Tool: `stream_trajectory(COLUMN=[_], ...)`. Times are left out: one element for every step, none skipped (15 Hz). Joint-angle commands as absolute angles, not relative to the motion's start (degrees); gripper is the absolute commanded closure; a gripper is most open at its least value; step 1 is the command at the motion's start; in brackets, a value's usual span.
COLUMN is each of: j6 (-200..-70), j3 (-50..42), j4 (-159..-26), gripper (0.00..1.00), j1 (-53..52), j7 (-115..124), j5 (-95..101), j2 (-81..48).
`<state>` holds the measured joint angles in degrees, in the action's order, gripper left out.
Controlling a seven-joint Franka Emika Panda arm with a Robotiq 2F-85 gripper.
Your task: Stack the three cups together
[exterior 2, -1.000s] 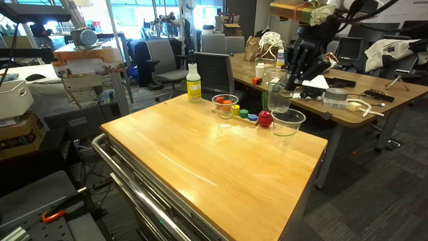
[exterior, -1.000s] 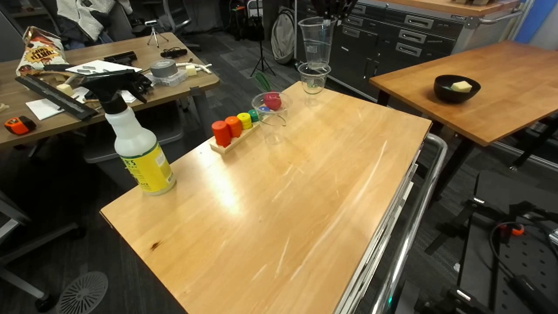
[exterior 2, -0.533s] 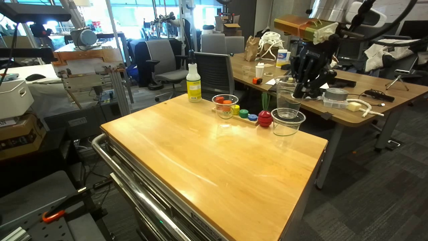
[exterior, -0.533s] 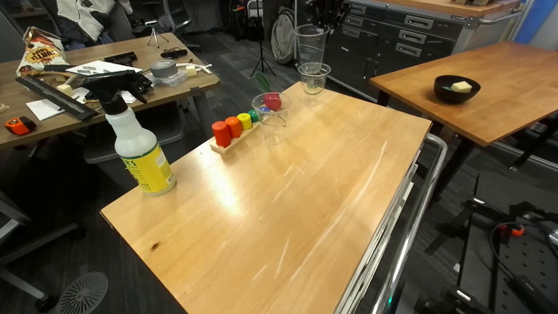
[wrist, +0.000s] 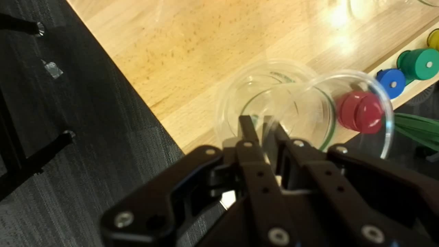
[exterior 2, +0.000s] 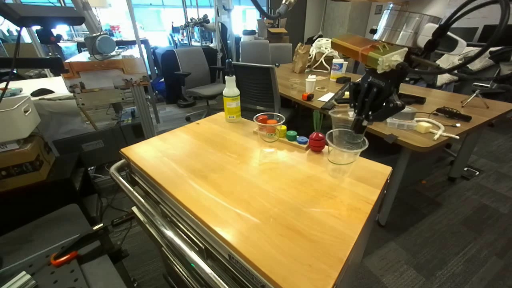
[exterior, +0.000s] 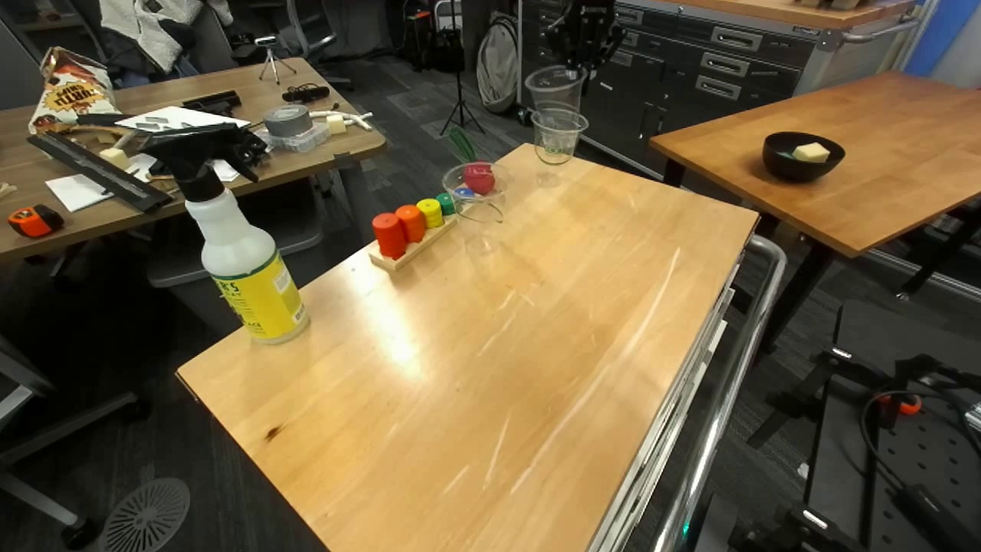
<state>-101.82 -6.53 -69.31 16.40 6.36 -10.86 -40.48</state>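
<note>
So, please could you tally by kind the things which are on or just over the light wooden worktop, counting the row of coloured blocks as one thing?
Clear cups: 3
Spray bottle: 1
Row of coloured blocks: 1
Red ball-like piece with green leaves: 1
Total: 6

At the cart point(exterior 2: 240, 180) are three cups point(exterior 2: 344, 153), five cylinders point(exterior: 390, 235), one bottle point(exterior: 253, 268), one red vegetable point(exterior 2: 317, 142).
</note>
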Motion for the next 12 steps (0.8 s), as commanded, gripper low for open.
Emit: stream_trajectory(j6=[-102.5, -102.5, -102.6, -102.7, -102.9, -103.1, -103.5, -103.3, -103.5, -103.6, -103.8, -103.8], j3=[-5.9, -5.9, -5.9, -5.9, -6.0, -6.2, -6.3, -6.3, -6.5, -6.5, -6.6, -6.6], j4=[-71.0, -71.2, -71.2, -71.0, -70.9, -70.8, -70.9, -70.8, -70.7, -70.6, -70.6, -70.5], gripper=[0.55, 0.46, 0.40, 0.31, 0.24, 0.16, 0.09, 0.02, 0.00, 0.00, 0.00, 0.00], j1=[16.7, 16.7, 16.6, 16.6, 16.4, 16.2, 16.1, 16.0, 15.7, 15.6, 15.3, 15.2], j7=[3.8, 3.3, 3.0, 2.8, 2.7, 2.7, 2.7, 2.8, 3.0, 3.2, 3.4, 3.4], j5=[-11.6, -11.6, -11.4, -11.3, -11.0, -10.7, -10.3, -10.2, -9.8, -9.5, -9.1, -8.9], j2=[-39.4, -39.2, -39.0, -38.9, -38.9, -39.1, -39.2, -39.5, -40.0, -40.3, -40.8, -41.1])
